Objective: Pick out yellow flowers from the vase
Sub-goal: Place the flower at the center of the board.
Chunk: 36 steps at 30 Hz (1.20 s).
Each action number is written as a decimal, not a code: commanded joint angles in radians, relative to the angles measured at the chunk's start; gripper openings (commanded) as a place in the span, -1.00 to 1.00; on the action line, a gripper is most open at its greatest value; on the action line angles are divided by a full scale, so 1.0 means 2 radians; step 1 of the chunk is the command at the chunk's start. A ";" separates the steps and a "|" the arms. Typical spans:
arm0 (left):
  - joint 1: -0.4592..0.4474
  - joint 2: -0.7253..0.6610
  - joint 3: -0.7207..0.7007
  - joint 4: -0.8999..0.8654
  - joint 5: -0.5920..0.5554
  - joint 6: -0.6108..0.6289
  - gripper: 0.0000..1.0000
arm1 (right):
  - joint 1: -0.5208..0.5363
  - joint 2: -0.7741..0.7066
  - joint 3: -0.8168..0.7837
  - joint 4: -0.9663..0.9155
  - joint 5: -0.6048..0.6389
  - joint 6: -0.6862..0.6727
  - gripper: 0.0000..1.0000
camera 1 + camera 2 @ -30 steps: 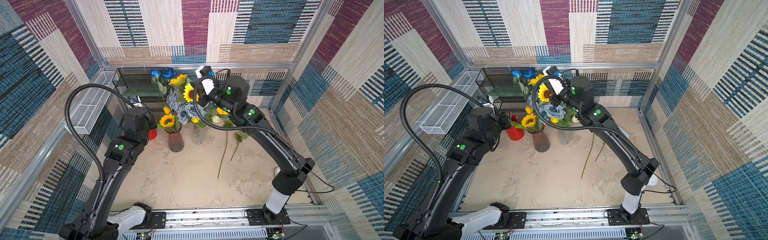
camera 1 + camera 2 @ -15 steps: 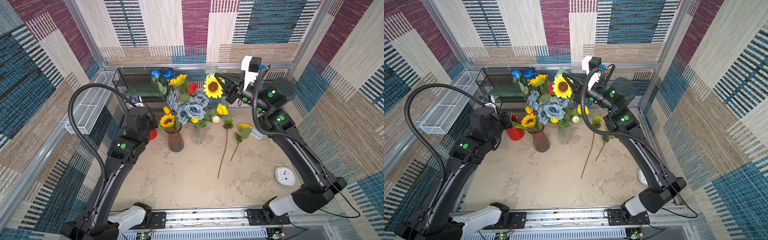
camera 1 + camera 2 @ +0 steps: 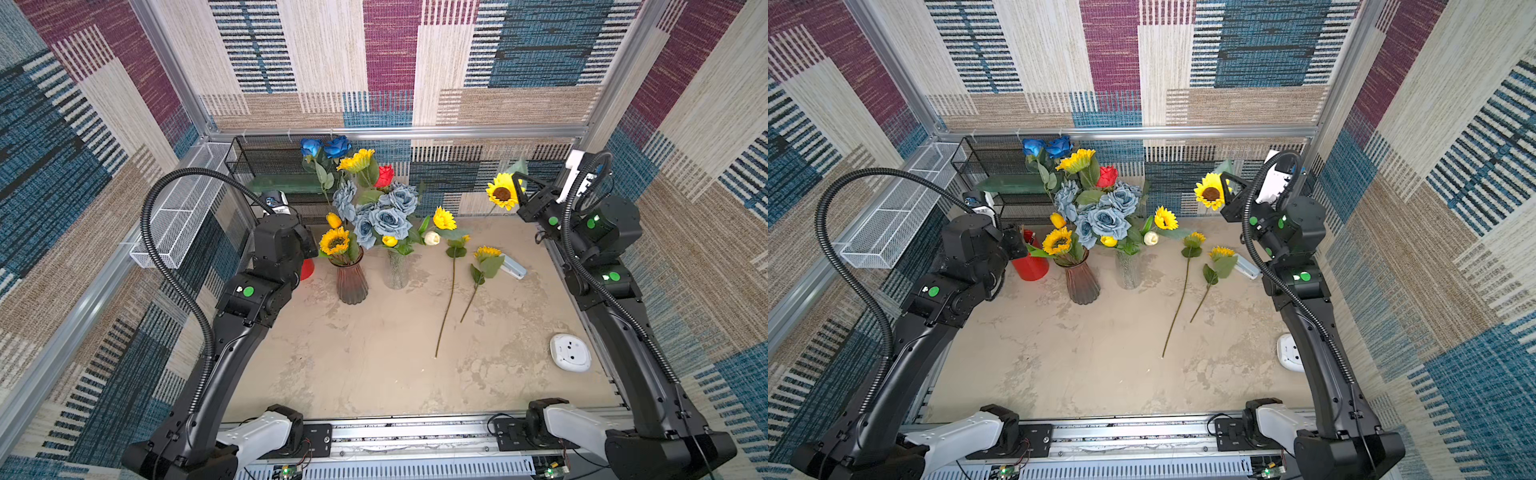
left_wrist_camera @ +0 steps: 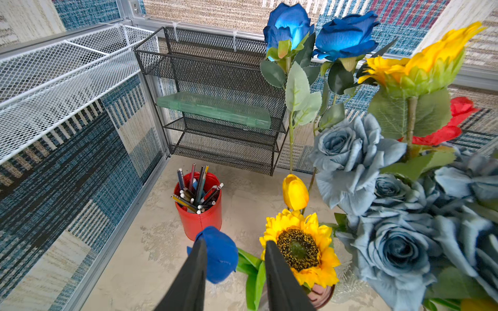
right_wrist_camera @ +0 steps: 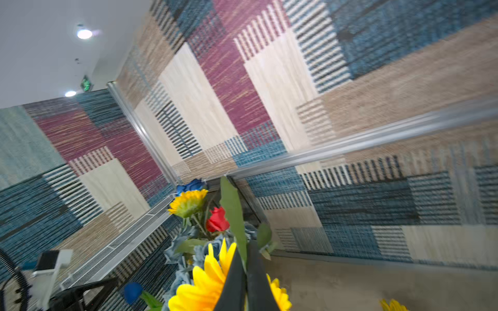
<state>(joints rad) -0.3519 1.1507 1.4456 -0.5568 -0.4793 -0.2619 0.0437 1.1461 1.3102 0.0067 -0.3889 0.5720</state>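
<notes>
Fingers (image 5: 234, 280) of the right gripper (image 5: 244, 269) are pressed together, pinching a held sunflower (image 3: 501, 194) just behind its head. It is raised high and well apart from the brown vase (image 3: 352, 282). That arm rises steeply from its base, with the wrist bent back toward the vase. Two loose sunflowers (image 3: 487, 252) lie flat on the table (image 3: 374, 365), between the brown vase and the raised arm. The left arm reaches forward with its elbow lifted. The left gripper (image 4: 234, 251) is spread with nothing clamped, just beside the small sunflower (image 4: 299, 247) standing in the brown vase, near a yellow tulip bud (image 4: 295, 191).
</notes>
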 commanded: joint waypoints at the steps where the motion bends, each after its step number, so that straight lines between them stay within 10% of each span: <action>1: 0.000 -0.001 -0.002 0.017 0.010 0.001 -0.28 | -0.039 0.005 -0.049 0.021 -0.055 0.083 -1.00; 19: 0.001 -0.010 -0.016 0.021 0.013 0.009 -0.22 | -0.076 0.258 -0.081 0.008 -0.188 0.083 -1.00; 33: 0.000 -0.015 -0.019 0.024 0.022 0.017 -0.08 | -0.051 0.388 0.007 -0.108 -0.101 0.014 -1.00; 36: 0.000 -0.013 -0.019 0.024 0.021 0.017 -0.07 | -0.047 0.401 0.017 -0.125 -0.096 0.002 -0.68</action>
<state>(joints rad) -0.3519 1.1233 1.4090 -0.5465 -0.4397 -0.2508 -0.0555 1.9358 1.3304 -0.1864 -0.6189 0.6201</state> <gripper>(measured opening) 0.460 0.071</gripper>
